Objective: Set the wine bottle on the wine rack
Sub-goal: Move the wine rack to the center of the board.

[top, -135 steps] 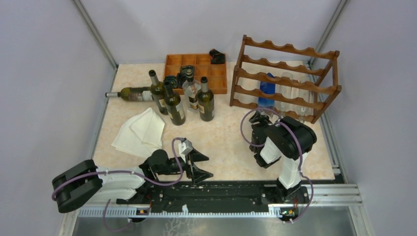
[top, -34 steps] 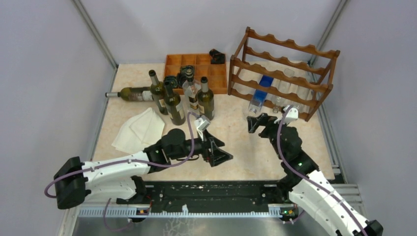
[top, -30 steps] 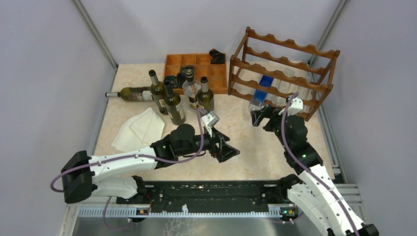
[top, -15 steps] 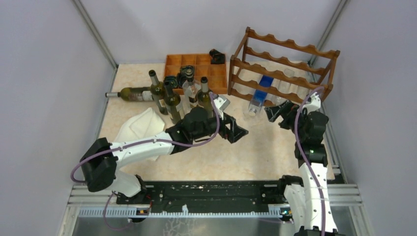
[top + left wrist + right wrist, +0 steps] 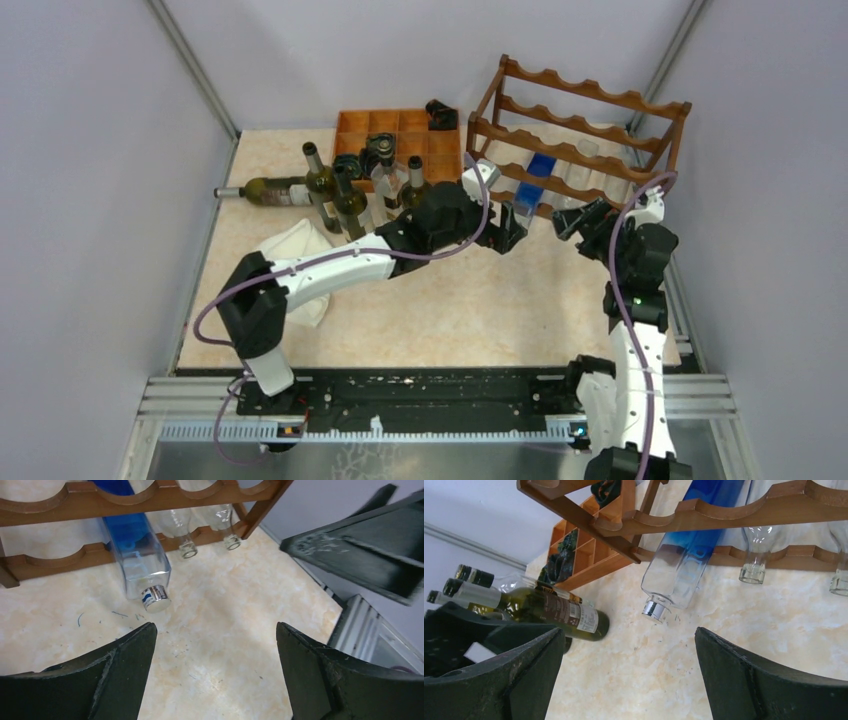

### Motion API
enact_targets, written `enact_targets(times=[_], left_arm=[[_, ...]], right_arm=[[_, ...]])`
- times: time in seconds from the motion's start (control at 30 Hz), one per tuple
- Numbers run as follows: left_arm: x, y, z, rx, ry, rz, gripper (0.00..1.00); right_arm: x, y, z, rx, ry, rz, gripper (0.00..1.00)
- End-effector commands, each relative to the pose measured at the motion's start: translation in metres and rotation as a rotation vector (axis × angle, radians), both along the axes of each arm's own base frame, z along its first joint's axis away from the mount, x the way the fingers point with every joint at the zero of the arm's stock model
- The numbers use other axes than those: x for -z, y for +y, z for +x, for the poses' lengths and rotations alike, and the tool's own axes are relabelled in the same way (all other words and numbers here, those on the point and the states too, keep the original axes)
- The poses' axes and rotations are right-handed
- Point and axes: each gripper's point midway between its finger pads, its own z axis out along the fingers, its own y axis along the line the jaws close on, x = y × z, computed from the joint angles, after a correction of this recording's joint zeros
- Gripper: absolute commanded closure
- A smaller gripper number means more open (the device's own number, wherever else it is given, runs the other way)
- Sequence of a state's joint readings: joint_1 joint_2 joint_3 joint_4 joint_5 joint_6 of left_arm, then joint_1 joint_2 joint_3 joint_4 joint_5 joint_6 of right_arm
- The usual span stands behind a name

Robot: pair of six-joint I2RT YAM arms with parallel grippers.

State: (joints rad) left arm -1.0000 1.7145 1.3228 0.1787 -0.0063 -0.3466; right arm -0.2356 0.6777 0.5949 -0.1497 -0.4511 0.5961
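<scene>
Black, spread wide and empty on both sides, left fingers (image 5: pixel 115 675) and right fingers (image 5: pixel 749 680) alike, aimed at the wine bottle (image 5: pixel 135 550) slanting out of the lowest tier of the wine rack (image 5: pixel 724 517), silver cap (image 5: pixel 155 600) down on the bench (image 5: pixel 225 620) just in front of the rack. Likely stiff, slick, breakable glass; best gripped across the flat-sided clear body just outside the rack's rail, not the short neck. Blue print on the cap and a pale label on a dark bottle (image 5: pixel 559 612) left of the rack, both too small to read.

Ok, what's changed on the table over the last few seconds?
The left pincer reached out from near its base and now faces the blue bottle's cap, open. The right pincer swung to the wine rack's right end, open, empty. Rack shifted slightly; green bottles stayed.
</scene>
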Motion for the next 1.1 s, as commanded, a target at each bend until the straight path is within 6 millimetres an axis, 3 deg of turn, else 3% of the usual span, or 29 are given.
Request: enact_targets(times=[0.0, 0.1, 0.23, 0.33, 0.5, 0.6, 0.7, 1.07], left_arm=[[0.017, -0.006, 0.022, -0.063, 0.019, 0.059, 0.06], [0.025, -0.010, 0.032, -0.097, 0.025, 0.077, 0.06], [0.024, -0.012, 0.026, -0.053, 0.014, 0.084, 0.06], [0.004, -0.006, 0.010, 0.016, -0.027, 0.044, 0.06], [-0.045, 0.018, -0.015, 0.071, -0.112, -0.023, 0.06], [-0.065, 0.034, -0.028, 0.084, -0.147, -0.063, 0.06], [-0.070, 0.048, -0.041, 0.098, -0.152, -0.095, 0.06], [-0.061, 0.087, -0.069, 0.096, -0.138, -0.140, 0.06]], right_arm=[[-0.017, 0.000, 0.006, -0.018, -0.067, 0.055, 0.02], [-0.026, 0.004, 0.006, -0.058, -0.108, 0.059, 0.08], [-0.069, 0.027, 0.007, -0.241, -0.220, 0.041, 0.17], [-0.098, 0.029, 0.022, -0.270, -0.238, 0.114, 0.22], [-0.135, 0.015, 0.046, -0.151, -0.287, 0.275, 0.16], [-0.131, 0.012, 0.061, -0.072, -0.218, 0.359, 0.10], [-0.119, 0.006, 0.071, 0.045, -0.146, 0.444, 0.02], [-0.073, -0.014, 0.103, 0.409, 0.064, 0.669, 0.06]])
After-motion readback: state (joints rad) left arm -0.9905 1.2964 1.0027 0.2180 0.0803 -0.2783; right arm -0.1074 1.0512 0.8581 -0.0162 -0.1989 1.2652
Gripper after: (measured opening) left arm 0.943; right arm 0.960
